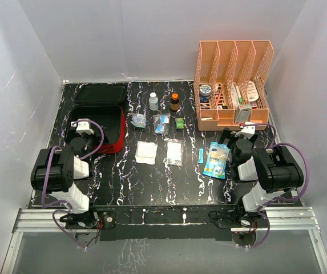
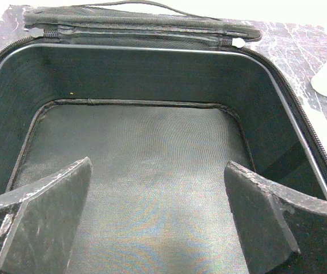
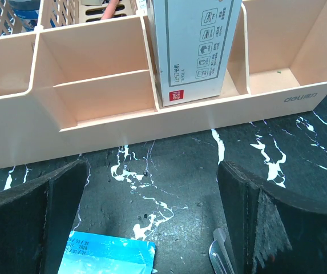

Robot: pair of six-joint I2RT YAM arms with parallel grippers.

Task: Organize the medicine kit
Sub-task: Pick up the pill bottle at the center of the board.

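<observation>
The medicine kit (image 1: 110,132) is a red zip case lying open at the back left, its lid (image 1: 99,94) folded back and its black lining showing. My left gripper (image 1: 84,128) hangs over the kit's open tray. In the left wrist view the left gripper (image 2: 157,214) is open and empty above the bare black lining (image 2: 146,142). My right gripper (image 1: 246,132) is open and empty just in front of the orange-pink file rack (image 1: 231,117). In the right wrist view the right gripper (image 3: 152,217) is over bare table.
Loose on the table are a white bottle (image 1: 153,101), a brown bottle (image 1: 174,102), small packets (image 1: 138,120), a green box (image 1: 180,123), two gauze pads (image 1: 146,152), and a blue packet (image 1: 217,160) that also shows in the right wrist view (image 3: 109,257). A white box (image 3: 194,45) stands in the rack (image 3: 123,128).
</observation>
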